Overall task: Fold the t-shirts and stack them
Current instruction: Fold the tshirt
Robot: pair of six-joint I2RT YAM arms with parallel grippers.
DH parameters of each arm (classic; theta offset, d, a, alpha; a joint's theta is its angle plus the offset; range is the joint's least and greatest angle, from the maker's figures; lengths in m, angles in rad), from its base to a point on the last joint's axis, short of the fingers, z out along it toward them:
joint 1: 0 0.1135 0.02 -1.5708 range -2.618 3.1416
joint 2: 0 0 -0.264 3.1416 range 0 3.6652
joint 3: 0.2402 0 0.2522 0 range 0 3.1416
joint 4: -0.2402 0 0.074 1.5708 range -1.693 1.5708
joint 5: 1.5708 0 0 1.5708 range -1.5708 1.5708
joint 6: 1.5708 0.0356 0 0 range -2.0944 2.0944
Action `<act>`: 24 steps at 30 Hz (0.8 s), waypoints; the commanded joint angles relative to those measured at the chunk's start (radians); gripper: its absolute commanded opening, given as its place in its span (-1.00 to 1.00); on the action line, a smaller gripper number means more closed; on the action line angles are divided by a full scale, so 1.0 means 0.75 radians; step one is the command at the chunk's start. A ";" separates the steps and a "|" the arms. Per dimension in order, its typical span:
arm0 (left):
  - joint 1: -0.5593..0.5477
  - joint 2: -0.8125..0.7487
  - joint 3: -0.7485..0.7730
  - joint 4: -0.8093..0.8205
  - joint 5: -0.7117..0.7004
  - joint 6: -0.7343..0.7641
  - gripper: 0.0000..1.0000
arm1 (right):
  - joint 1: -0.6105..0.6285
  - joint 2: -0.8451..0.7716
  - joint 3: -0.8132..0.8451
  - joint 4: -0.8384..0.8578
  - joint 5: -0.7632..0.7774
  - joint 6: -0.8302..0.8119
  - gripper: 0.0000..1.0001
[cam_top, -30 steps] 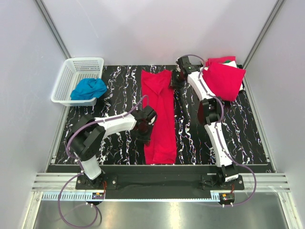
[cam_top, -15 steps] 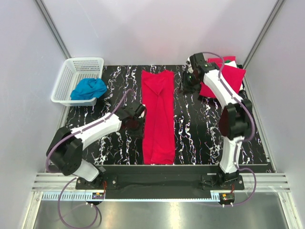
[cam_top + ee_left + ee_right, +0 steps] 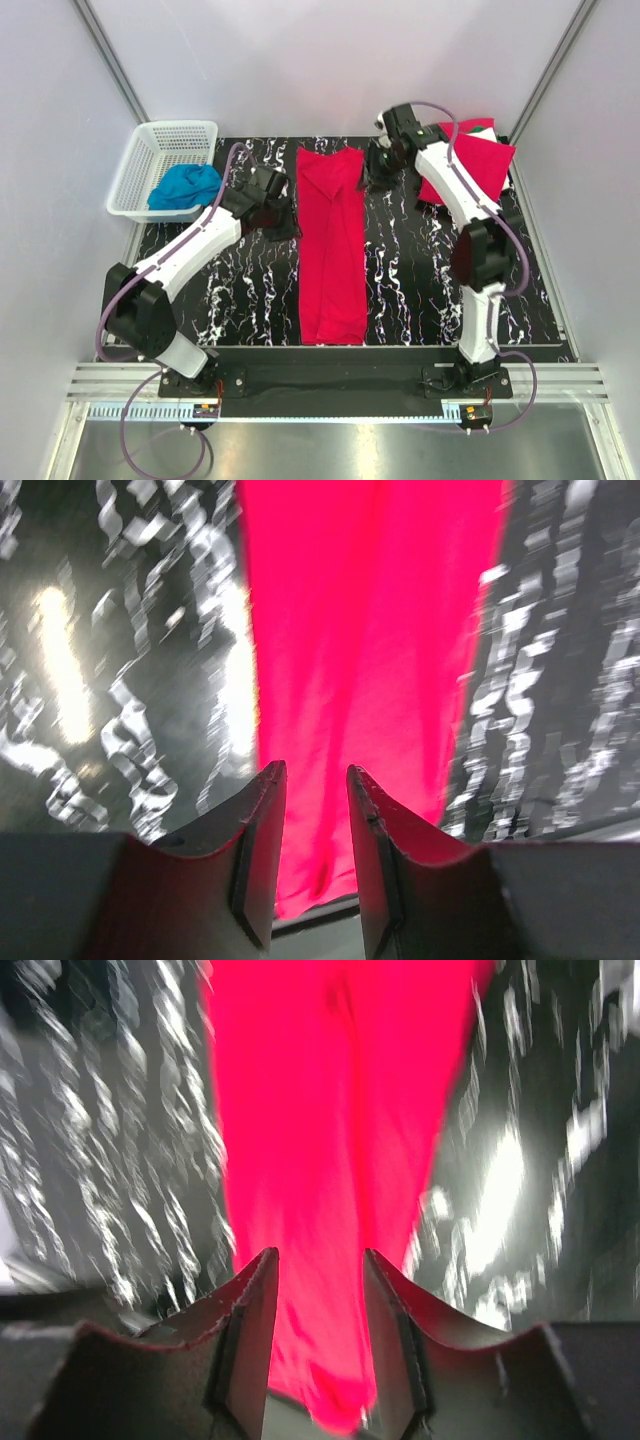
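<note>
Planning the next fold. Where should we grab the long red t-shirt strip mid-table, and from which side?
Pinch the two far corners of the red t-shirt, one per arm: left gripper from its left edge, right gripper from its right. It lies flat as a narrow strip running near to far, and the open right gripper sits beside its far end, the open left one beside its middle.

Blue cloth [image 3: 186, 186] in wht basket [image 3: 130, 172]

We see one red t-shirt [image 3: 333, 240] folded into a long narrow strip, lying flat down the middle of the table from far edge to near edge. In the far right corner, a folded red t-shirt [image 3: 488, 165] lies atop a white and green one [image 3: 486, 128].
</note>
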 commanded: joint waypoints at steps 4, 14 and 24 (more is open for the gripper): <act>-0.019 0.017 -0.037 0.014 0.021 0.021 -0.29 | -0.003 0.556 0.794 -0.141 -0.093 -0.008 -0.07; -0.004 0.037 -0.088 0.018 0.000 0.081 -0.30 | -0.005 0.763 0.879 -0.098 -0.035 0.000 -0.06; 0.004 0.137 -0.066 0.020 0.035 0.122 -0.32 | -0.005 0.880 0.975 -0.051 -0.115 0.041 -0.03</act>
